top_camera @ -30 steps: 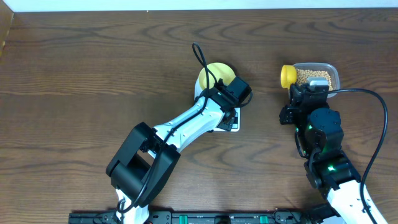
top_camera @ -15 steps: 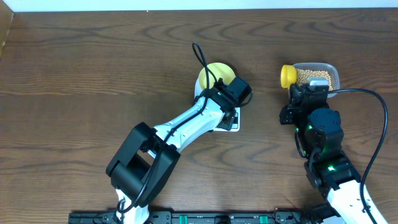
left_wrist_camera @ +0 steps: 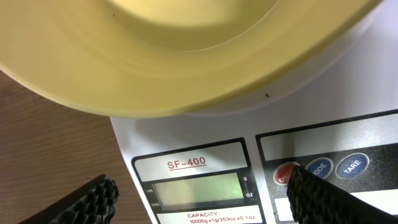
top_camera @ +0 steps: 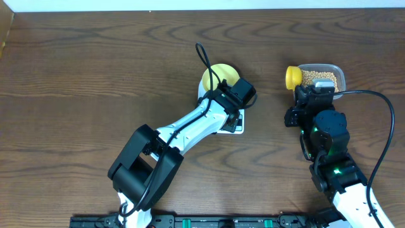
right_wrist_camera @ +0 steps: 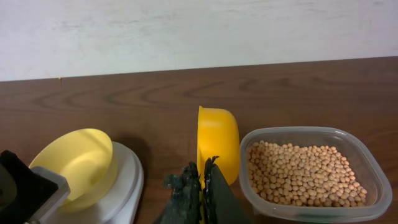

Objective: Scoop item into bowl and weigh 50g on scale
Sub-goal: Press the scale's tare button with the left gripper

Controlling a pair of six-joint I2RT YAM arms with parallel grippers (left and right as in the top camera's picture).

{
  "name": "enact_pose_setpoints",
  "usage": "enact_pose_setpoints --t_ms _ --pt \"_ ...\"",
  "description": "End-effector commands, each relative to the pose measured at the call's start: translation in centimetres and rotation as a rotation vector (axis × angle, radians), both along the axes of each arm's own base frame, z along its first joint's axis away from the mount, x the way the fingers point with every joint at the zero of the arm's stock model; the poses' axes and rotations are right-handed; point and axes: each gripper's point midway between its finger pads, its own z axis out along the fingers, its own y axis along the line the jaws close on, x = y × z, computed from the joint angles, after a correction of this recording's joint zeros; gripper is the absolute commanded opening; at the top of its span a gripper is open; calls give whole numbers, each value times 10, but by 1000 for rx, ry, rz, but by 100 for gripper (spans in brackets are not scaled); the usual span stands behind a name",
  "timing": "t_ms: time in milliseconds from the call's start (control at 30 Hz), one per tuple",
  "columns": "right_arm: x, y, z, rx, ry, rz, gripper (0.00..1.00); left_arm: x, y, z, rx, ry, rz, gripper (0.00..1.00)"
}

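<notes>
The pale yellow bowl (top_camera: 218,75) sits on the white scale (top_camera: 236,126); the left wrist view shows the bowl (left_wrist_camera: 186,56) above the scale's blank LCD display (left_wrist_camera: 199,190). My left gripper (left_wrist_camera: 211,202) is open low over the scale's front, its right finger on the red button, and it covers much of the scale from overhead (top_camera: 239,95). My right gripper (right_wrist_camera: 202,180) is shut on the handle of the bright yellow scoop (right_wrist_camera: 217,140), which is empty beside the clear tub (right_wrist_camera: 373,186). The tan beans (right_wrist_camera: 305,174) fill the tub.
The clear tub (top_camera: 342,73) stands at the back right, with the scoop (top_camera: 292,77) just to its left. A white wall runs along the table's far edge (right_wrist_camera: 199,62). Bare brown wood spreads over the left half of the table (top_camera: 76,95).
</notes>
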Motion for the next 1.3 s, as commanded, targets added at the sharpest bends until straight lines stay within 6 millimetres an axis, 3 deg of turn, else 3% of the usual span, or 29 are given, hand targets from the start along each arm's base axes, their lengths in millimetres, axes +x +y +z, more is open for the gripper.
enact_pose_setpoints --t_ms 0,1267 --pt "2 -1 7 -10 -15 -1 1 1 5 -3 16 -5 20 89" --pt "2 -1 7 -10 -15 -1 1 0 6 -9 26 7 21 89"
